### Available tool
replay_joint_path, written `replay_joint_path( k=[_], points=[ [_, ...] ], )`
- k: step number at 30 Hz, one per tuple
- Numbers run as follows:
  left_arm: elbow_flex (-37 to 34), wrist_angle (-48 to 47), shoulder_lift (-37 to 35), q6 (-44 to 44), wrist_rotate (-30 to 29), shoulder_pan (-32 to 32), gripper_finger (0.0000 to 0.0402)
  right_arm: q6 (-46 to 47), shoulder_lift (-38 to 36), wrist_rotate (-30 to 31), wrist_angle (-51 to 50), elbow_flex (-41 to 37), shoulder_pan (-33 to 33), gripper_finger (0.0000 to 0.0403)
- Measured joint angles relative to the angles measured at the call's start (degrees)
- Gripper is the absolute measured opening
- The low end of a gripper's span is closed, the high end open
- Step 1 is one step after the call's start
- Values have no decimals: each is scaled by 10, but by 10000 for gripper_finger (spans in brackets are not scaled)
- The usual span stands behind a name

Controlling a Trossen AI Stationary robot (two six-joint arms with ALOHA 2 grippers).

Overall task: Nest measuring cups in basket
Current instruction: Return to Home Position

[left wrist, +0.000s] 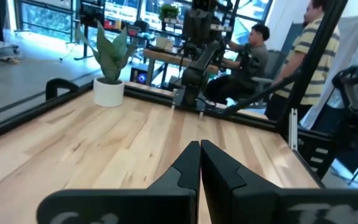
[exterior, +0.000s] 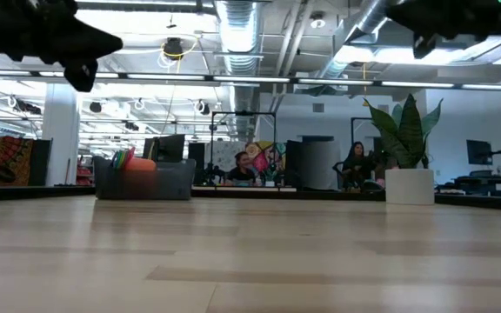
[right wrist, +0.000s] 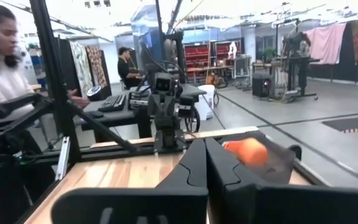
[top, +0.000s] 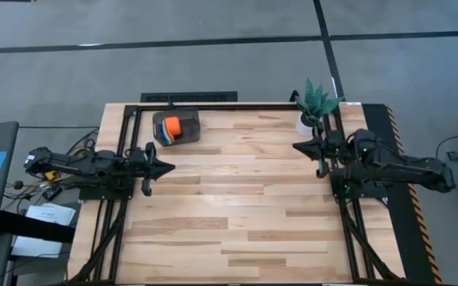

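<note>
Our left tool (left wrist: 200,147), its two dark fingers pressed together, points across the pale wooden worktop (left wrist: 104,143) toward our right arm (left wrist: 194,68) at the far edge. A white pot with a green plant (left wrist: 109,92) stands by the far rail. Beyond the worktop are a seated person (left wrist: 253,59) and a standing person in a striped shirt (left wrist: 304,56).

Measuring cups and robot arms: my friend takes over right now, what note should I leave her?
Left tool: shut, empty, at the left side of the table.
Right tool: shut, empty, at the right side.
Measuring cups: stacked in the basket at the far left corner, orange on top; count can't be told.
Done: nesting, it seems.
Left: probably just parking the arms.
</note>
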Motion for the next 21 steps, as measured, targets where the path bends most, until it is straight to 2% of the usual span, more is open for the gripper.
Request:
replay_joint_path(
  k=[11, 16, 21],
  points=[
    [-68, -9, -133, 14, -9, 0, 0, 34, -145, 0, 35, -115, 2, 6],
    [-83, -1, -131, 20, -18, 0, 0, 40, -220, 0, 32, -157, 2, 4],
    [-83, -13, -134, 15, -13, 0, 0, 39, -223, -1, 36, -186, 1, 5]
  ],
)
